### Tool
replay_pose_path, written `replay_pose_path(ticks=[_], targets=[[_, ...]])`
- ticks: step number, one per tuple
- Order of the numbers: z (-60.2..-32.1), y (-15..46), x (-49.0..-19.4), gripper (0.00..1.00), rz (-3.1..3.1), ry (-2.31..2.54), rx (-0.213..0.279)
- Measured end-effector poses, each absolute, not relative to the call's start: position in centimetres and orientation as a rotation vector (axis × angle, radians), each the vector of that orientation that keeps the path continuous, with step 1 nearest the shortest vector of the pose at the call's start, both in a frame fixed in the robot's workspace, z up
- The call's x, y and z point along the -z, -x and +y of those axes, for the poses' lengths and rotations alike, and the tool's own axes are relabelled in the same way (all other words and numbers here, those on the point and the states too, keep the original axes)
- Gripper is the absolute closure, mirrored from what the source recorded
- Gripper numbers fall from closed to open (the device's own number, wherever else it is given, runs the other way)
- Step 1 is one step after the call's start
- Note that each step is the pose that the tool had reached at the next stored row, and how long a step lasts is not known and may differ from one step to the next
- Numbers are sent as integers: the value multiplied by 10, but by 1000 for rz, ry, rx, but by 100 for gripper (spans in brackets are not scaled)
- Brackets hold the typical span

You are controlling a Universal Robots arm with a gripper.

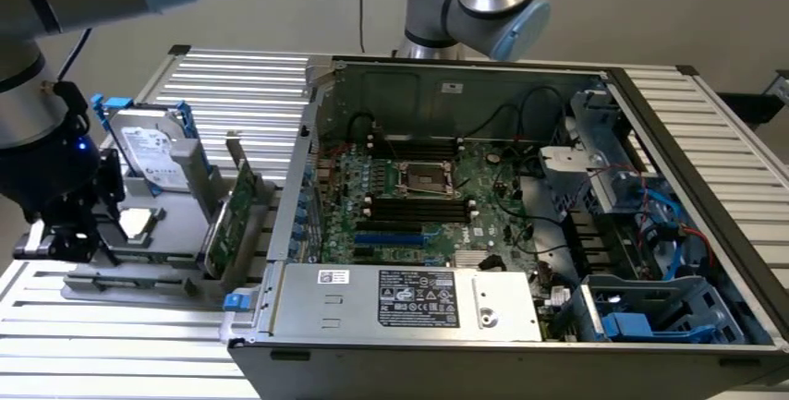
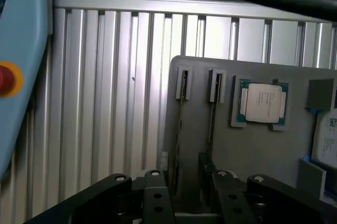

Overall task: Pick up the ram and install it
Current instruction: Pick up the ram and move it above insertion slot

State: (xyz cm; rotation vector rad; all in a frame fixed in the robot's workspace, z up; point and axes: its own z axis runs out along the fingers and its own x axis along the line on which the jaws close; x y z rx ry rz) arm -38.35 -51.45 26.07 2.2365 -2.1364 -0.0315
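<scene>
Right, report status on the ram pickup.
End effector open, at the gray holder. Ram upright in its holder slot, not gripped. No obstruction seen.

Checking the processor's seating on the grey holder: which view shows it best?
The wrist view: the processor faces the camera squarely, silver lid and green edge plain, in its pocket on the grey holder. The exterior view shows it as a small slanted silver patch near the upright hard drive.
</scene>
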Motion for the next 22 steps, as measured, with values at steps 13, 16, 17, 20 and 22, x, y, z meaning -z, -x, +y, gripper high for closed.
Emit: replay_pose_path(ticks=[13,16,17,20,22], targets=[[-520,377,-237,64,-2136,-2236,31],[-520,377,-232,64,-2136,-2236,31],[-520,377,-230,64,-2136,-2236,32],[-520,377,-224,64,-2137,-2236,32],[-520,377,-221,64,-2137,-2236,32]])
